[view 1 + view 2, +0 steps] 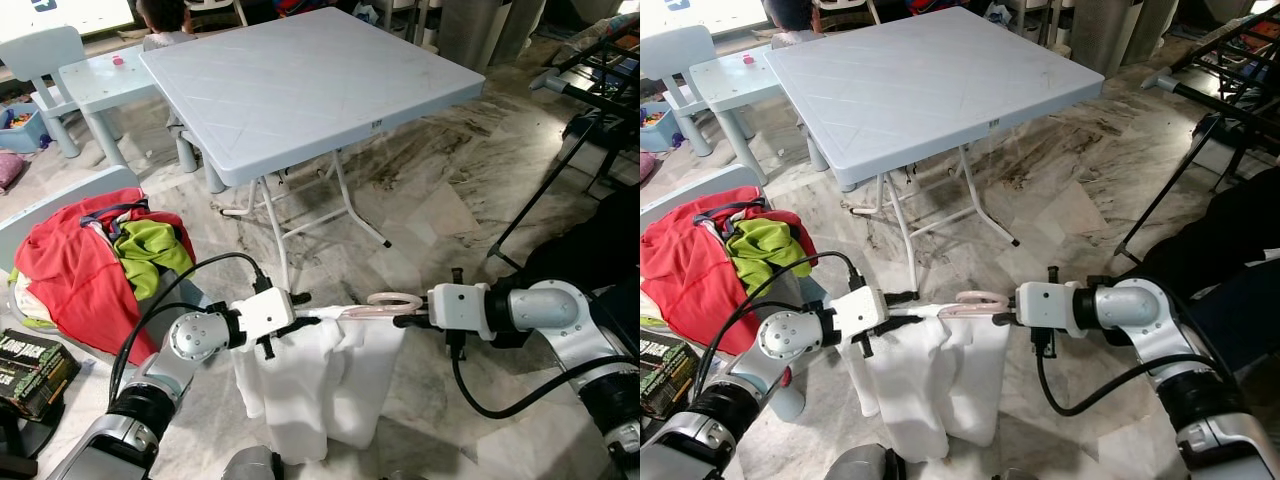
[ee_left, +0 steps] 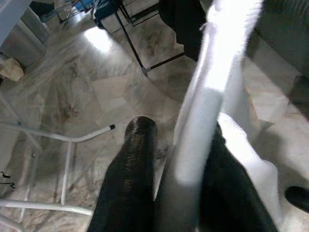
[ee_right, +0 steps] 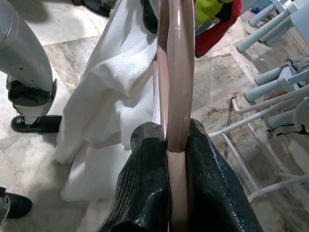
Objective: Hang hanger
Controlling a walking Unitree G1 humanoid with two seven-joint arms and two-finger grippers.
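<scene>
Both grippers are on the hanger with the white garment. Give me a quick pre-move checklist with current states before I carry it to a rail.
1. Right gripper shut on the pink hanger: ok.
2. Left gripper gripping the white garment at the hanger's other end: no, its fingers are open around it.
3. Hanger roughly level between the arms: ok.
4. Garment fully seated on the hanger: cannot tell, the cloth hides the hanger's shoulders.
5. Garment hem off the floor: cannot tell.
6. Folding table clear of the load: ok, it stands beyond the arms.

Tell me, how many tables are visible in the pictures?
2. The big grey folding table stands ahead of the robot; a small pale table stands beyond its far left corner. Others may be hidden.
</scene>
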